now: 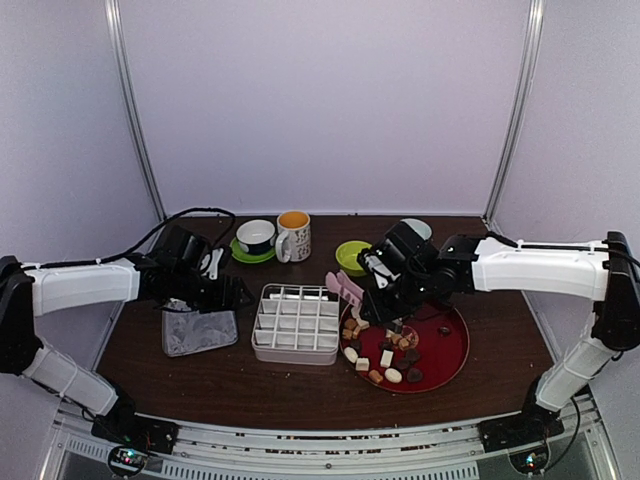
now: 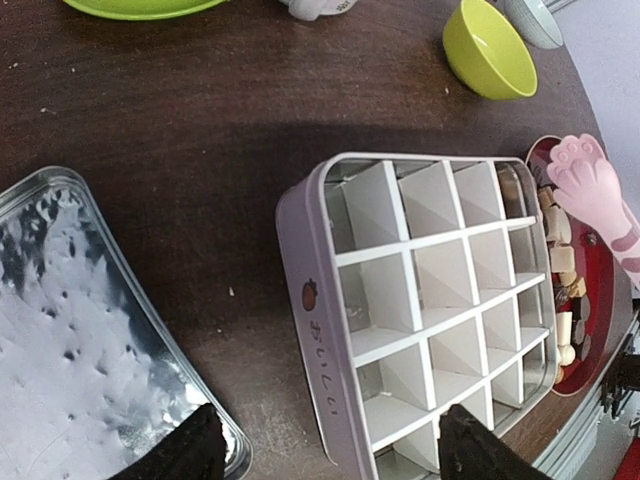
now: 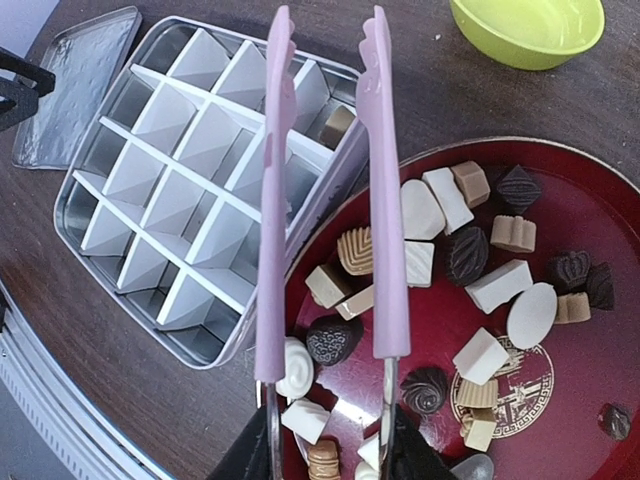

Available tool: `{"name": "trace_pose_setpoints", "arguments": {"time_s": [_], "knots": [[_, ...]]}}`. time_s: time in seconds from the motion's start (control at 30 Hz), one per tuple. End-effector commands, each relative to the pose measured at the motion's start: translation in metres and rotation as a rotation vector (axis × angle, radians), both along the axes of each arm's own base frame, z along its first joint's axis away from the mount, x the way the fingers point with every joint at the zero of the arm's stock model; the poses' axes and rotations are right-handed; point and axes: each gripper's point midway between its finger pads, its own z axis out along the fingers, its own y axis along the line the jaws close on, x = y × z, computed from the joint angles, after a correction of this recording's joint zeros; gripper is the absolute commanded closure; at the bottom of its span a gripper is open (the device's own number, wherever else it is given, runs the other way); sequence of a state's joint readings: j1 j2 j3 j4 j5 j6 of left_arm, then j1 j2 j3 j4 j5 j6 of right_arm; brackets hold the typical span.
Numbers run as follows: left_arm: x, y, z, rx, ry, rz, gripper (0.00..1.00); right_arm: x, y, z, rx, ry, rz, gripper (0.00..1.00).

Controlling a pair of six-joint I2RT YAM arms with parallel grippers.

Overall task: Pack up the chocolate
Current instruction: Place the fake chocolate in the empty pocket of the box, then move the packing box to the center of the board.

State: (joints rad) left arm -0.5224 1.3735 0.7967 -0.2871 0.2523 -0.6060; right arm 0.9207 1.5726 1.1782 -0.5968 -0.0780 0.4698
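The right gripper [image 3: 330, 460] is closed on the handle end of pink tongs [image 3: 380, 200]. The two tong arms reach straight away from its fingers. They stand apart, with nothing between them.

Under and beside the tongs, close to the fingers, lies a red plate [image 3: 590, 370]. The chocolate [image 3: 495, 355] is spread across it. These are small white, cream, tan and dark brown pieces, some touching, most of them right of the tongs.

Left of the plate and touching its rim is a pale tin [image 3: 75, 215] with a white grid of compartments. The tong tips hang over the tin's plate-side edge. One tan piece [image 3: 338, 125] sits in a compartment there, seen between the two arms near their tips. The other compartments that show look bare.

The left gripper [image 2: 332, 430] hangs with its fingers spread wide, holding nothing. The tin is below and ahead of its right finger. A silvery lid [image 2: 80, 350] lies flat below its left finger.

Beyond both grippers, on the brown table [image 1: 200, 385], stand a green bowl [image 3: 530, 30], a patterned mug [image 1: 293, 236] and a cup [image 1: 256, 235] on a green saucer.
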Motion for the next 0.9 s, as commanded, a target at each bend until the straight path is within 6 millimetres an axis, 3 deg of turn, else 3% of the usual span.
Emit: {"name": "trace_pose_setpoints", "arguments": {"time_s": [0.0, 0.2, 0.47, 0.7, 0.87], "knots": [[0.009, -0.011, 0.005, -0.061, -0.018, -0.017, 0.26, 0.003, -0.007, 0.030, 0.019, -0.069, -0.020, 0.68], [0.006, -0.027, -0.005, -0.130, 0.021, -0.064, 0.34, 0.002, -0.024, 0.036, 0.012, -0.092, -0.067, 0.69], [0.001, -0.038, -0.024, -0.182, 0.097, -0.086, 0.35, -0.007, -0.048, 0.037, 0.032, -0.107, -0.135, 0.69], [-0.007, -0.054, -0.032, -0.235, 0.144, -0.103, 0.37, -0.027, -0.086, 0.014, -0.028, -0.083, -0.184, 0.69], [-0.015, -0.068, -0.033, -0.267, 0.163, -0.125, 0.37, -0.034, -0.108, 0.009, -0.046, -0.091, -0.226, 0.69]]}}
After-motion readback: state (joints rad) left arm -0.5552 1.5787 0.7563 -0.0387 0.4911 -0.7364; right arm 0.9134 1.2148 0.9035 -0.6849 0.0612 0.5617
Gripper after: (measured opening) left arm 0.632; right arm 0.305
